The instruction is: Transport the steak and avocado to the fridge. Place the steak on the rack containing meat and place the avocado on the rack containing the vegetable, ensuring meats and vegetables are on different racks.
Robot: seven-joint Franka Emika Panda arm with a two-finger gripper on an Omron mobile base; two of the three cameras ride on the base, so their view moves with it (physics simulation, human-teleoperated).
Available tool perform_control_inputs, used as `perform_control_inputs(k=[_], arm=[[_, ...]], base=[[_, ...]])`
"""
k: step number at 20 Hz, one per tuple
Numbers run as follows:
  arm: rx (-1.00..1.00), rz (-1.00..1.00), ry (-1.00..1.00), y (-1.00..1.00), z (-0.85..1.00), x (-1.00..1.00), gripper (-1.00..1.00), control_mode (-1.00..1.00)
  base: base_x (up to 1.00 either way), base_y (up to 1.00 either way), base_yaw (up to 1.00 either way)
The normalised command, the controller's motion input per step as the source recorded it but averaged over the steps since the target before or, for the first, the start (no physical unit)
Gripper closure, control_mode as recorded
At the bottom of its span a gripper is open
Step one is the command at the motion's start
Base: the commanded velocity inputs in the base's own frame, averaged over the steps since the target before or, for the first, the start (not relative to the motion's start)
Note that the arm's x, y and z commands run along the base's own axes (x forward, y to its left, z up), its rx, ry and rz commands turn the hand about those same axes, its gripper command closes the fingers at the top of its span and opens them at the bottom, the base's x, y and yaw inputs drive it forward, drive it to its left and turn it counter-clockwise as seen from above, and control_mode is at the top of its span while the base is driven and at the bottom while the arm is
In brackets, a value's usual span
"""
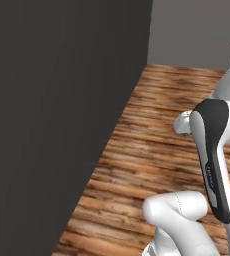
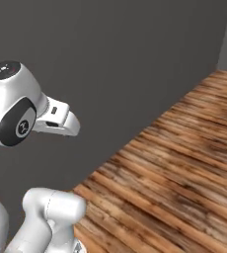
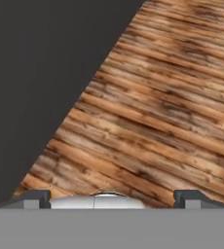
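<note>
A flat, dark grey, featureless wall (image 1: 52, 125) is the largest thing here. In the left base view it takes up the left half from top to bottom, its lower edge running on a slant from the upper middle down to the bottom left. In the right base view (image 2: 115, 69) it spans the top and left, and in the hand view (image 3: 41, 82) it fills the upper left corner.

Next comes the warm brown wooden plank floor (image 1: 152, 145), with streaky darker grain. It meets the foot of the dark wall along that slanted line and spreads to the right in each view (image 2: 184, 168) (image 3: 158, 107). A paler grey wall (image 1: 197, 30) closes off the far end of the floor at the top right of the left base view.

The white arm with dark joints (image 1: 212, 155) rises over the floor near the foot of the dark wall, folded on itself; its rounded white and black joint (image 2: 12, 104) sits at the left of the right base view.

The two-finger gripper (image 3: 114, 198) points down over the planks near the dark wall's foot. Its two small dark fingertips (image 3: 33, 198) stand far apart at the bottom of the hand view, spread wide, with a white rounded shape between them and nothing held.

The steak, the avocado and the fridge cannot be made out in these views.
</note>
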Motion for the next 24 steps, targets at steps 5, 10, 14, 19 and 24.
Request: perform_control_inputs(k=[5, 10, 14, 19, 24], arm=[[0.00, 0.00, 0.00, 0.00, 0.00, 0.00, -1.00, 1.00], [0.00, 0.00, 0.00, 0.00, 0.00, 0.00, -1.00, 1.00], [0.00, 0.00, 0.00, 0.00, 0.00, 0.00, -1.00, 1.00], [0.00, 0.00, 0.00, 0.00, 0.00, 0.00, -1.00, 1.00], [0.00, 0.00, 0.00, 0.00, 0.00, 0.00, -1.00, 1.00]], base=[[0.97, 0.75, -0.71], [0.98, 0.78, -0.70], [1.00, 0.79, -0.69], [1.00, 0.85, -0.66], [1.00, 0.83, -0.66]])
